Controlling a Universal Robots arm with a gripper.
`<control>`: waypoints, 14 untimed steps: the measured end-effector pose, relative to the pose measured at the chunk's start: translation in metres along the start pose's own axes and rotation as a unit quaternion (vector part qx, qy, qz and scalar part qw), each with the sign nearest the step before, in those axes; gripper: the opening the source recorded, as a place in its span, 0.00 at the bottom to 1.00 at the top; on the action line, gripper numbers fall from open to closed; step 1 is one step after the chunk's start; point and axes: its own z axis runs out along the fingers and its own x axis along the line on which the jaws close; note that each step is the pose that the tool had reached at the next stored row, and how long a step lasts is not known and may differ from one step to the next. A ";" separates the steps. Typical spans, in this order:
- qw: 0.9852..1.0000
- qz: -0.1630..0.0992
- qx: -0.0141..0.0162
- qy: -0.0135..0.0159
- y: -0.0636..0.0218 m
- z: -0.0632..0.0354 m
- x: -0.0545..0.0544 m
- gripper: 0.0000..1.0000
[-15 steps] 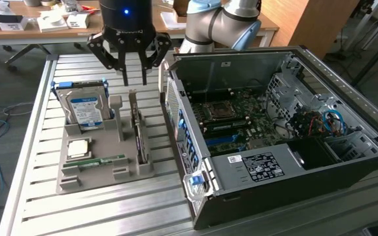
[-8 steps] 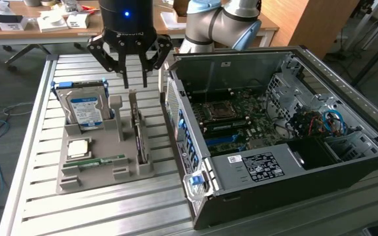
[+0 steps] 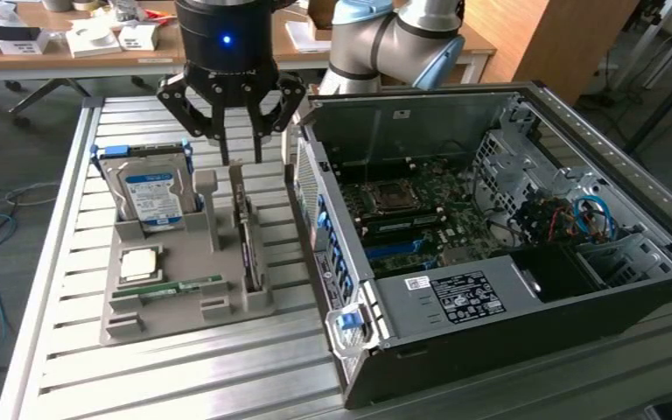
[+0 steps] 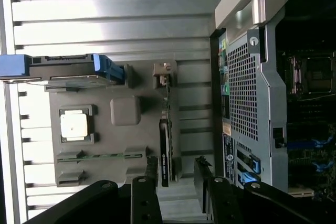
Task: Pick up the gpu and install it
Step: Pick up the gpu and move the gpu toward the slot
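Gpu (image 3: 246,236) stands on edge in the gray holder (image 3: 185,308), just beside the computer case (image 3: 465,302), on the exterior view's left. My gripper (image 3: 241,156) hangs just above its far end, fingers spread wide, grasping nothing.

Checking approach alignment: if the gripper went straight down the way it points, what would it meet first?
Most likely the gpu, its top edge: it stands upright in the grey holder, right below the open gripper. Depth is unclear; it may come down near the card's far end.

pincer (image 3: 241,144) open, pointing down
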 end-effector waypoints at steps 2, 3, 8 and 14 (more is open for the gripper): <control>1.000 0.000 0.000 0.000 -0.0004 0.0036 0.000 0.42; 1.000 0.000 0.000 0.000 -0.0005 0.0055 0.000 0.42; 1.000 0.000 0.000 0.000 -0.0011 0.0144 0.000 0.42; 1.000 0.000 0.000 0.001 -0.0016 0.0254 0.001 0.42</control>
